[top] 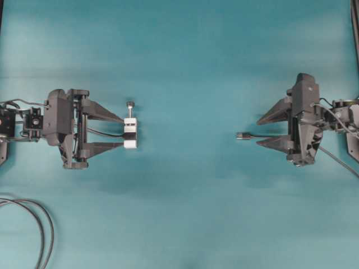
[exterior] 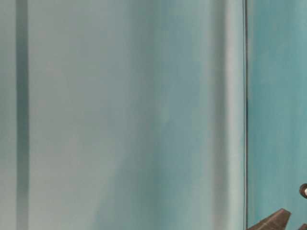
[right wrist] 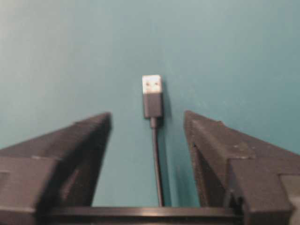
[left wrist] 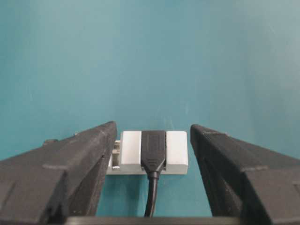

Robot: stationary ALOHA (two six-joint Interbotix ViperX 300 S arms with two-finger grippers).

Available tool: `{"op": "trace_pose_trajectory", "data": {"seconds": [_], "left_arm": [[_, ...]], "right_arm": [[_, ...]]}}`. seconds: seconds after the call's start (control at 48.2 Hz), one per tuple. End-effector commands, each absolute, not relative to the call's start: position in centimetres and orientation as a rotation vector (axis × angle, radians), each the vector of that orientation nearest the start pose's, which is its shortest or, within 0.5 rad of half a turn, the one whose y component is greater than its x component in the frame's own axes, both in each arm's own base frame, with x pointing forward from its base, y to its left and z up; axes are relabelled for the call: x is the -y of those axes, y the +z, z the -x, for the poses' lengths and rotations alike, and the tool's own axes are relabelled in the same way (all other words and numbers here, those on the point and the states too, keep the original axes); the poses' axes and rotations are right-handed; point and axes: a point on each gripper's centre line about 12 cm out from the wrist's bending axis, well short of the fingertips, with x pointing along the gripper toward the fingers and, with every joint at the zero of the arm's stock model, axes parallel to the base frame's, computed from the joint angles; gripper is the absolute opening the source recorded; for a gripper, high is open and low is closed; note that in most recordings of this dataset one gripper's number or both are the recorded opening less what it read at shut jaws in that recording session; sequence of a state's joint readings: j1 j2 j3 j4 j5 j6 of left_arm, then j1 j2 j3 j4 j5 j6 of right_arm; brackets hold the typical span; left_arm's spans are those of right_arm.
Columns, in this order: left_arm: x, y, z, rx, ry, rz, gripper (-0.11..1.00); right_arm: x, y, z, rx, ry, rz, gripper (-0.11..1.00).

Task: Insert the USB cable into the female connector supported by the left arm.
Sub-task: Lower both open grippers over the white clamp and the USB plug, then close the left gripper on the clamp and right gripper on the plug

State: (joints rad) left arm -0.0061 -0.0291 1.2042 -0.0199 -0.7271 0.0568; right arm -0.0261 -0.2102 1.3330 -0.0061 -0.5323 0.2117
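The female connector [top: 130,133], a white block with a black band [left wrist: 153,146] and a pin topped by a dark ball [top: 130,104], lies on the teal table. It sits between the tips of my left gripper [top: 124,132], which is open; a gap shows beside the block in the left wrist view [left wrist: 153,127]. The USB cable's plug [top: 243,135] lies flat on the table, silvery tip [right wrist: 152,84] pointing toward the connector, far apart from it. My right gripper [top: 259,133] is open, and the thin cable [right wrist: 157,164] runs between its fingers untouched.
Black looped cables [top: 40,230] lie at the front left corner. Another dark cable [top: 336,159] trails off beside the right arm. The table-level view shows mostly blurred teal, with a dark fingertip [exterior: 276,220] at its bottom right.
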Motion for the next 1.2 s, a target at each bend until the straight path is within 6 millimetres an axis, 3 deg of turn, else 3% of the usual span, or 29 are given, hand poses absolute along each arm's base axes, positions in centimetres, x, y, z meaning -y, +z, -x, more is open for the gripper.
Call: {"op": "trace_pose_trajectory", "data": {"seconds": [0.0,0.54,1.183], "left_arm": [[-0.1,9.9,-27.6,-0.431,0.003,-0.052,0.76],[-0.5,9.2,-27.6,-0.439,0.015,-0.048,0.76],[-0.5,9.1,-27.4,-0.444,0.017,-0.045,0.76]], "right_arm": [[0.6,9.9,-23.2,-0.566,-0.081,-0.206,0.62],[1.1,8.8,-25.1,-0.548,-0.097,-0.21,0.6],[1.1,8.0,-24.7,-0.563,-0.098,-0.209,0.59]]}}
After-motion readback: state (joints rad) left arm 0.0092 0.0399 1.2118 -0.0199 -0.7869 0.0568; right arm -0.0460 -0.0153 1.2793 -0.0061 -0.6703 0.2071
